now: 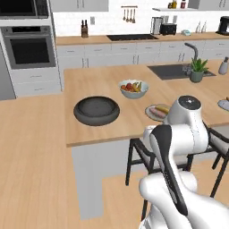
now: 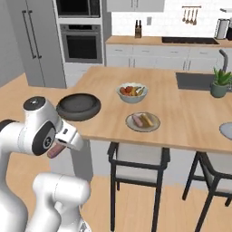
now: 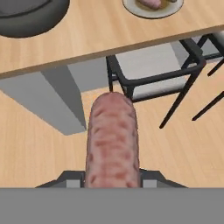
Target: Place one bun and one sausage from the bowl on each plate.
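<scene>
**Roughly halfway: one plate served, a sausage in transit**

I find the gripper (image 3: 113, 186) closed on a sausage (image 3: 113, 144); in the hand view the pinkish cylinder runs lengthwise out from between the fingers. In the right base view the same sausage (image 2: 53, 151) pokes out below the hand, which hangs off the near edge of the surface (image 2: 190, 113), over the floor and around counter height.

The near plate (image 2: 142, 122) already carries a bun (image 2: 147, 120) and another sausage (image 2: 137, 120) lying side by side, touching or nearly so. I judge that plate complete.

The dark bowl (image 1: 96, 110) sits to the left of that plate on the surface, well apart from it. From the left base view its inside looks bare, though I cannot see the whole floor of it, so I cannot confirm where the remaining bun lies.

A grey rim at the right edge of the right base view, by the far stool, is likely the second plate (image 2: 226, 130); its contents are cut off by the frame.

Outstanding, in my judgement: carry the held sausage to the second plate, release it, and confirm that a bun lies there too. The pale fruit bowl (image 2: 132, 92) behind the plate plays no part.
</scene>
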